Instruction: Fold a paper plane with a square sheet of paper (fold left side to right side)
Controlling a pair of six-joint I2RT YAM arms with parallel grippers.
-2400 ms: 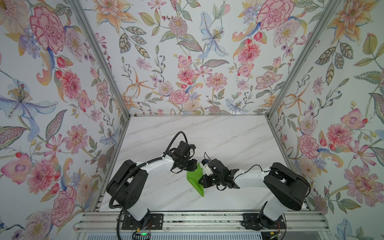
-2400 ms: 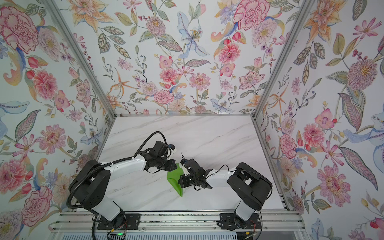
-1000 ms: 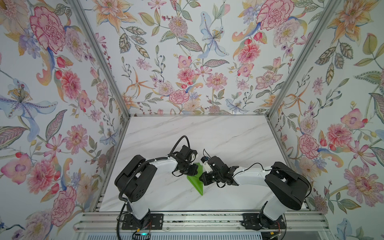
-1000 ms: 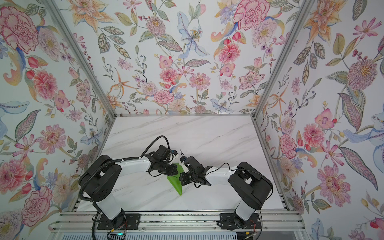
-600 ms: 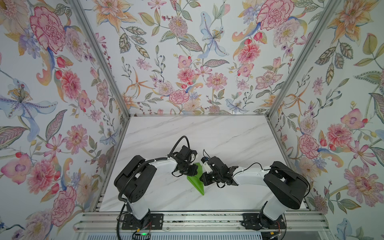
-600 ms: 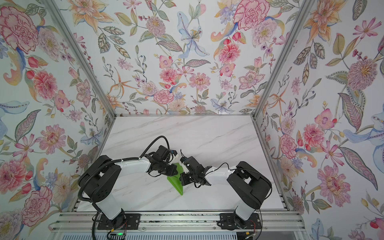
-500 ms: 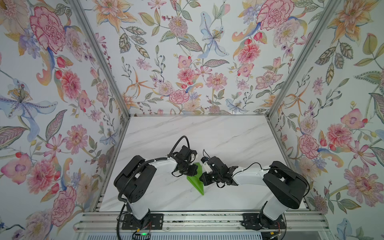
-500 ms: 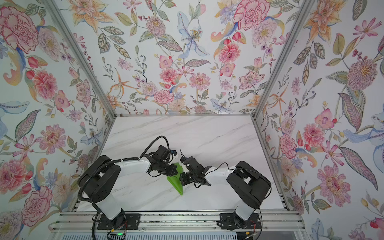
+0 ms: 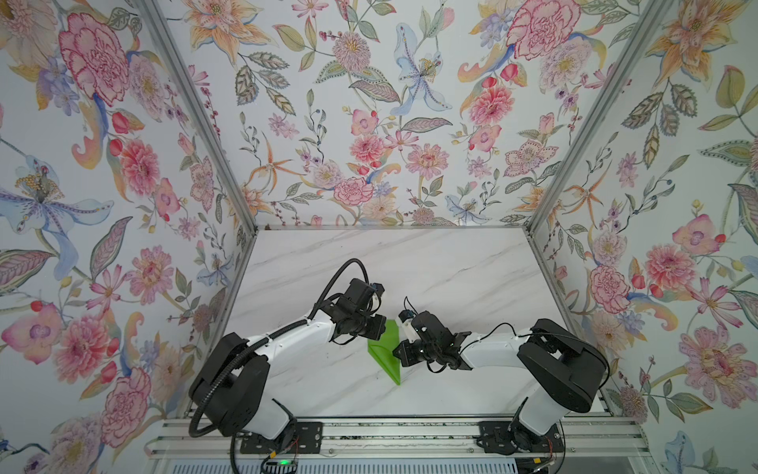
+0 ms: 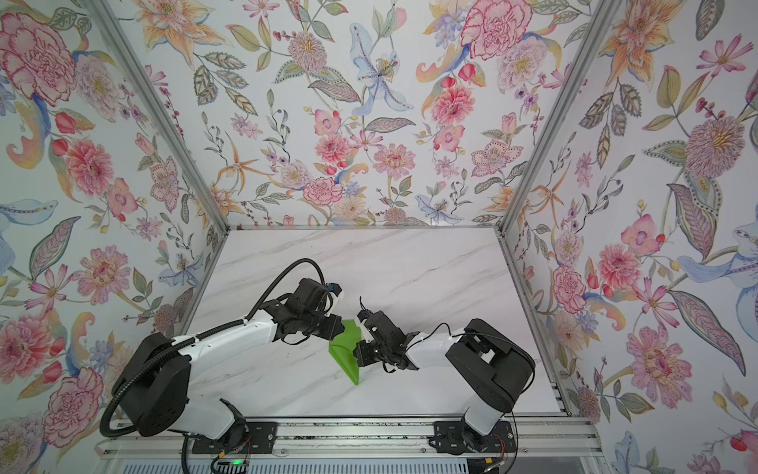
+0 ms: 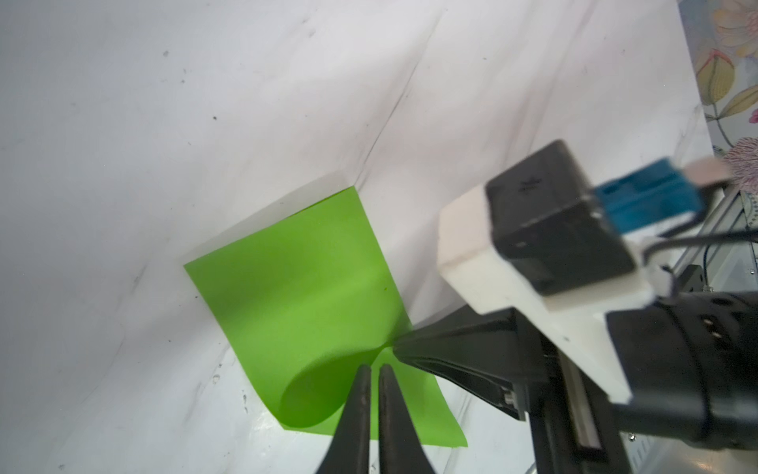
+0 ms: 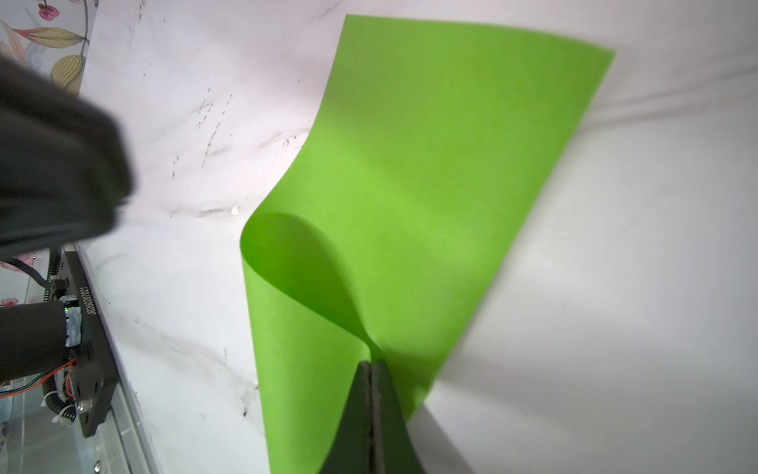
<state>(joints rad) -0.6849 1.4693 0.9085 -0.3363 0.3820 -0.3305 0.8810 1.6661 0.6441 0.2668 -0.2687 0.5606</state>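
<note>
Now pinching the paper (image 12: 430, 164) where its edges meet, right gripper (image 12: 372, 364) clamped — left gripper (image 11: 375, 370) just beside, barely parted, empty — and nearer the uncreased loop.

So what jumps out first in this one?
The loud floral wallpaper on all three walls, then the bright green paper curled over on the white marble table, near the front. Both arms meet at it: the right tool pinches its edge, the left tool beside it.
</note>
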